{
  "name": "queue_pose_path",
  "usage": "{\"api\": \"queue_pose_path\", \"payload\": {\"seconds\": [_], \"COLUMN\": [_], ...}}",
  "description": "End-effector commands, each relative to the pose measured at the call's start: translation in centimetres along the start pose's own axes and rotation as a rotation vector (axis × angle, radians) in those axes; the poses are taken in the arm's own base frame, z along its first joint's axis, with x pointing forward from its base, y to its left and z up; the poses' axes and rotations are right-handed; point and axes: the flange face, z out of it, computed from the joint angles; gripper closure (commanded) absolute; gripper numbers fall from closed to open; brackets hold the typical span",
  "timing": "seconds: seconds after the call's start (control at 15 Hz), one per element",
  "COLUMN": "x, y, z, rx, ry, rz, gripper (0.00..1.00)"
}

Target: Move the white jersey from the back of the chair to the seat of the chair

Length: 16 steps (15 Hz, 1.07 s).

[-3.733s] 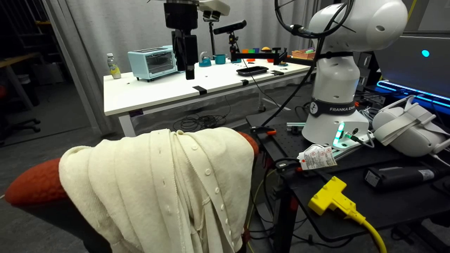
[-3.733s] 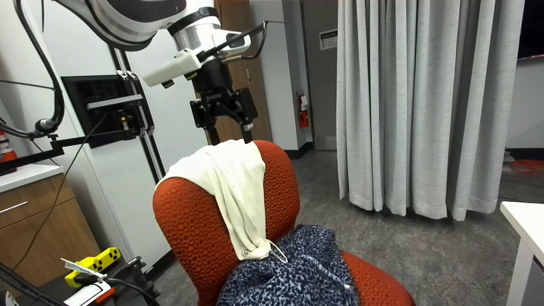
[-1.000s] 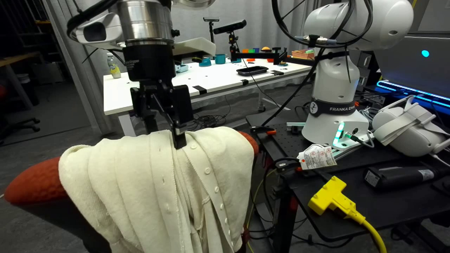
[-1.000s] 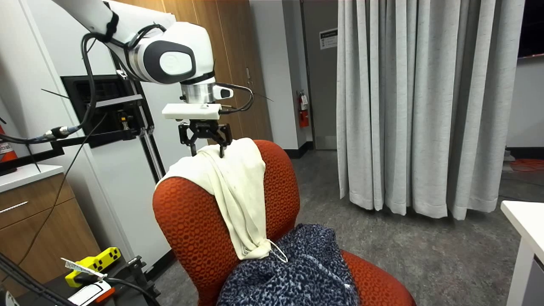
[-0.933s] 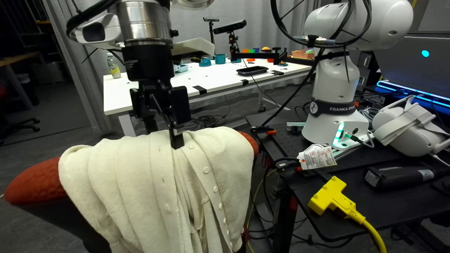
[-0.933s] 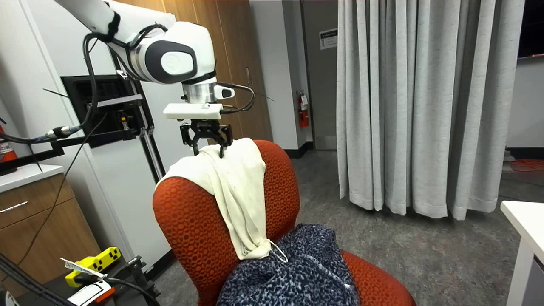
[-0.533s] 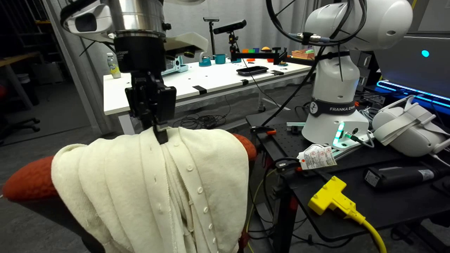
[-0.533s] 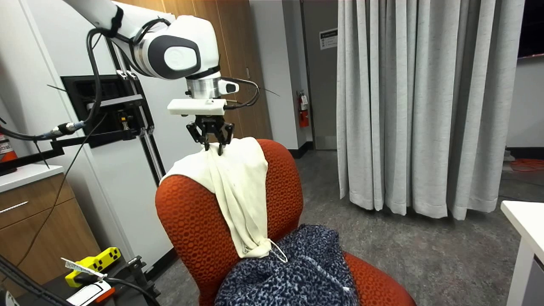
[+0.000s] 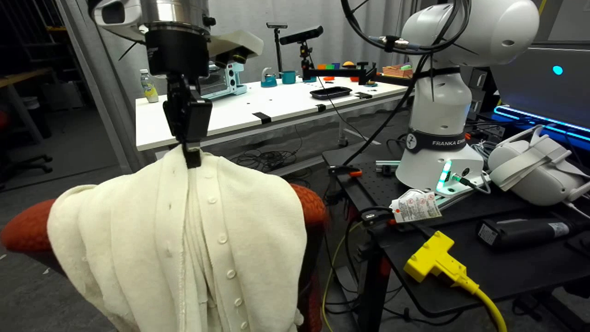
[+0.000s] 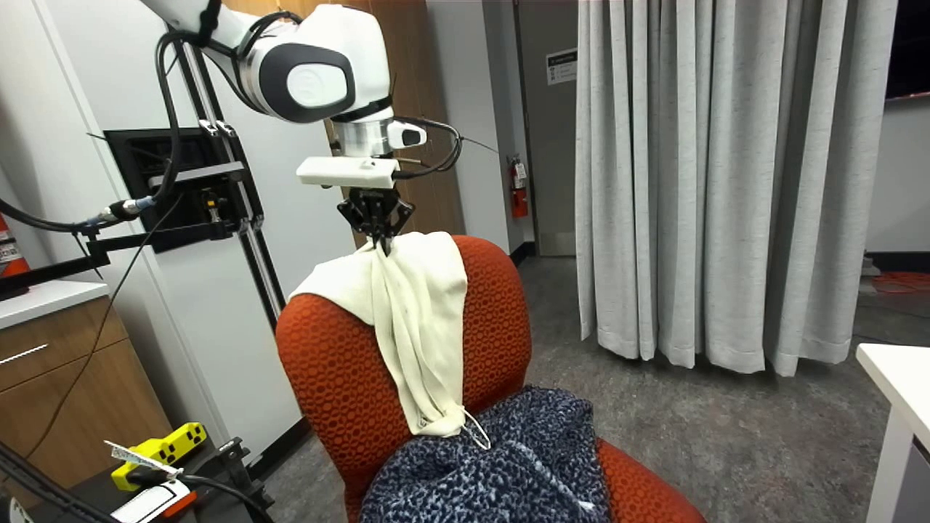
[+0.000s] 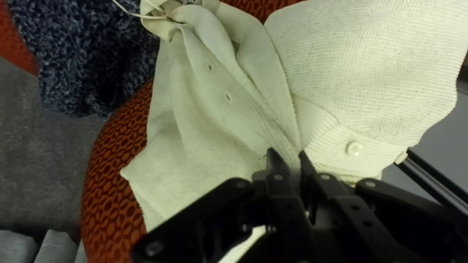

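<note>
In an exterior view: two-finger gripper [image 9: 190,159], jaws nearly together on a pinched fold of cream button-front cardigan [image 9: 133,226]; garment tented beneath the gripper, long axis down both faces of the orange-red backrest [image 9: 27,226]. Well apart from the gripper, robot base [image 9: 435,142], lettered "FRANKA EM", remainder hidden.
In an exterior view: chair seat [image 10: 643,484], lower than the gripper, on the backrest's inner side, bearing speckled navy knit [image 10: 501,465].
Wrist view: cloth between the fingertips [image 11: 276,163]; no legible writing.
</note>
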Motion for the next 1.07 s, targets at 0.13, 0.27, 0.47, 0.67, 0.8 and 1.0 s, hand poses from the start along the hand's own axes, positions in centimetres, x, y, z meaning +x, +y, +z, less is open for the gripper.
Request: {"api": "queue_pose_path", "payload": {"seconds": [0.13,0.27,0.47,0.67,0.8,1.0], "x": [-1.7,-2.3,-3.3,-4.2,-4.9,-6.2], "y": [2.6,3.3,4.3,5.7,6.6,8.5], "z": [-7.2,-9.9,-13.9,-17.8,-20.1,-22.8], "rx": [-0.066,-0.097,-0.146,-0.196,-0.24,-0.278], "ry": [0.101,0.143,0.196,0.24,0.27,0.313], "rz": [0.093,0.118,0.15,0.176,0.193,0.235], "gripper": [0.97,0.97,0.97,0.97,0.97,0.97]}}
